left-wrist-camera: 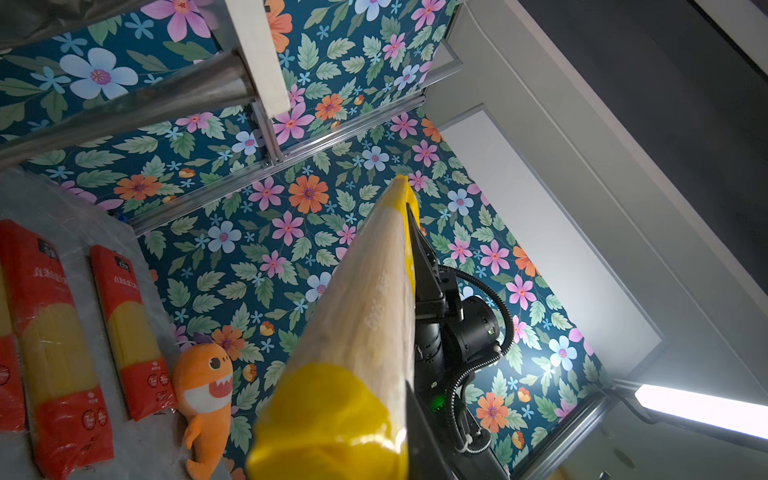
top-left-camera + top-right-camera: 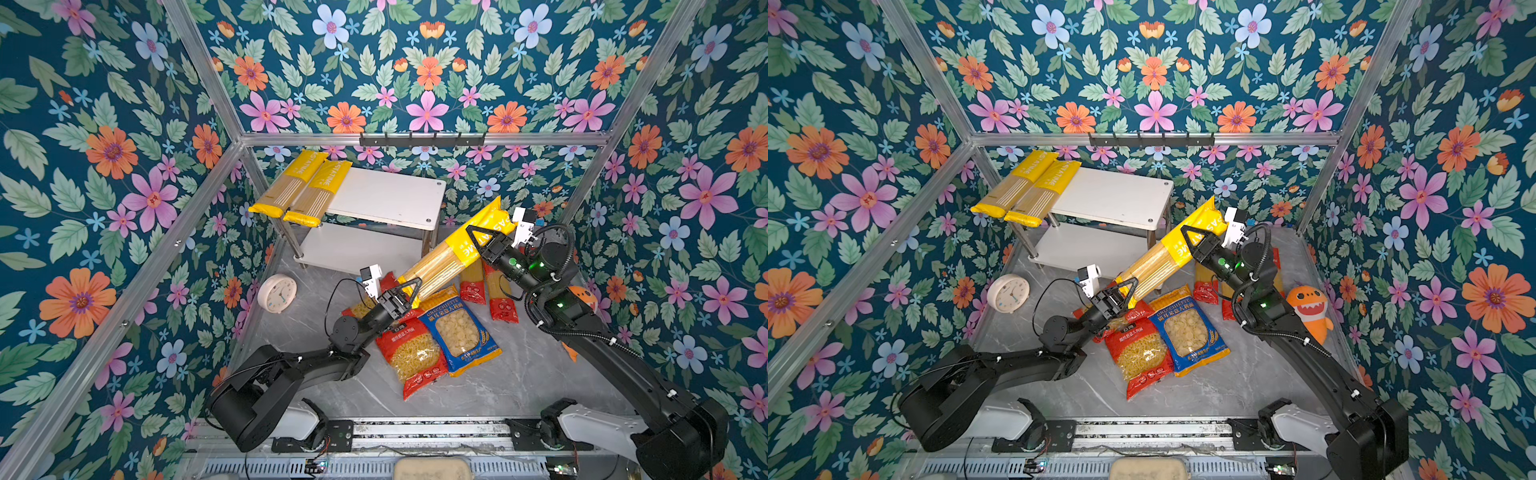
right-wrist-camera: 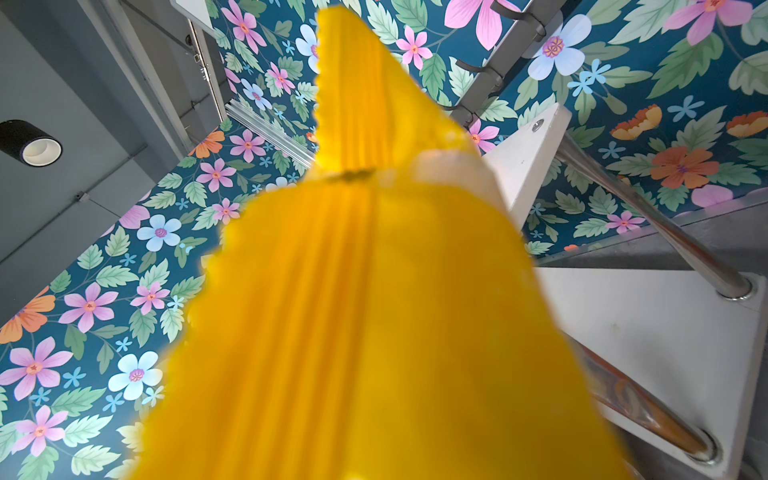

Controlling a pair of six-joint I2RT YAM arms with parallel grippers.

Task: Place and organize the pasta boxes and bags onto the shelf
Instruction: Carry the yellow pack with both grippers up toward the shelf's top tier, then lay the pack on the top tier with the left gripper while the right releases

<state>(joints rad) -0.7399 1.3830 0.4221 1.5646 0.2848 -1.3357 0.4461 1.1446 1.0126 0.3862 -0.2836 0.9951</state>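
Glossy long yellow spaghetti pack slanting toward 1 o'clock, left gripper clamping its yellow lower end, right gripper straddling the yellow top, hold unclear

Yellow spaghetti pack blurred (fills view).

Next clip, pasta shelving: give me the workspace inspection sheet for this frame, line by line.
Surface: grey marble table, no spills seen.
Job's things: shelf carries two yellow packs on its top board, overhanging the front; third yellow pack is aloft; red long packs, red short-pasta bags and blue orecchiette bag lie on the table.
Clutter: clock, shark plush.
Claws: left claw shut on the third yellow pack's lower end; right claw astride its upper end, grip unclear.
Cables: black cable loops at the left wrist; hose runs along the right arm; neither seen snagged.
Surroundings: floral walls, hook rail.
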